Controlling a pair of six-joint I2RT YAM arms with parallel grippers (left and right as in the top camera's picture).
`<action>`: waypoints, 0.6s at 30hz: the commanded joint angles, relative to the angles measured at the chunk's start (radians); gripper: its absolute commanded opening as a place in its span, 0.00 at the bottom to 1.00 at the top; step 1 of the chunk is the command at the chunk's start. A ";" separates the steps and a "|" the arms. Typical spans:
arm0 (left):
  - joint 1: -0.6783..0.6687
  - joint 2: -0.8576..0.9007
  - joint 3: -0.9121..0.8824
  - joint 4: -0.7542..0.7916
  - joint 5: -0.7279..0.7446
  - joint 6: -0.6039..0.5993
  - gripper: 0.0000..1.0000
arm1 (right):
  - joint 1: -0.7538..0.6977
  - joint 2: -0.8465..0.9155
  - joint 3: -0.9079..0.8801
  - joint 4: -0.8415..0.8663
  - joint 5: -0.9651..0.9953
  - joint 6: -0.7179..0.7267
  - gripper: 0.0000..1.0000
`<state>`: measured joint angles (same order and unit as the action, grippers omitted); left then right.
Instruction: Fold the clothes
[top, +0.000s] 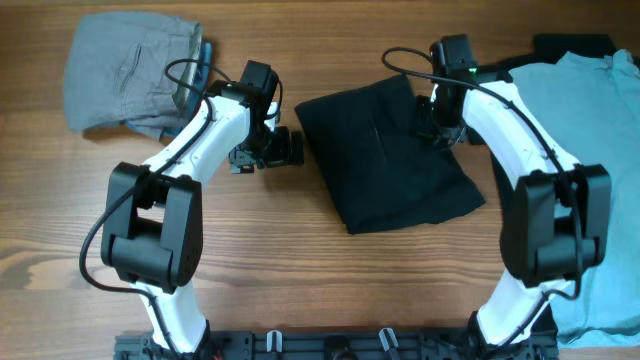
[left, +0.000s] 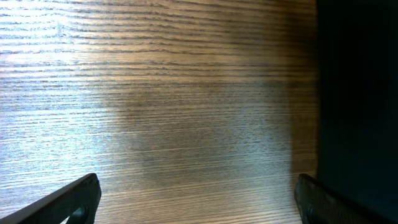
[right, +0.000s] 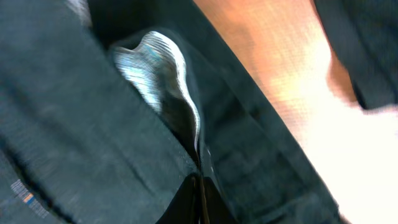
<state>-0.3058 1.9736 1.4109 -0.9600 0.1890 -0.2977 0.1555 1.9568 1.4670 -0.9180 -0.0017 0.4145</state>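
Note:
A black garment (top: 390, 160) lies partly folded in the middle of the table. My right gripper (top: 438, 128) is shut on its upper right edge; in the right wrist view the fingers (right: 200, 199) pinch a fold of the dark cloth (right: 74, 124). My left gripper (top: 285, 148) is open and empty, just left of the garment's left edge. In the left wrist view its fingers (left: 196, 202) are wide apart over bare wood, and the black cloth (left: 360, 93) fills the right side.
A folded grey garment (top: 125, 70) lies at the back left of the wooden table (top: 300, 270). A light blue shirt (top: 600, 120) is spread along the right edge.

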 joint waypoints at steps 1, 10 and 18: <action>0.003 0.007 -0.004 0.002 0.013 -0.001 1.00 | 0.000 0.103 0.010 -0.032 0.080 0.158 0.04; 0.003 0.004 0.008 -0.075 0.114 0.007 1.00 | -0.131 -0.014 0.064 -0.052 -0.103 -0.217 0.19; 0.003 0.000 0.108 0.006 0.473 0.085 0.57 | -0.095 -0.154 0.021 -0.122 -0.331 -0.199 0.17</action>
<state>-0.3058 1.9736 1.4746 -1.0008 0.5091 -0.2405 0.0422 1.7718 1.5288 -1.0172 -0.2672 0.1638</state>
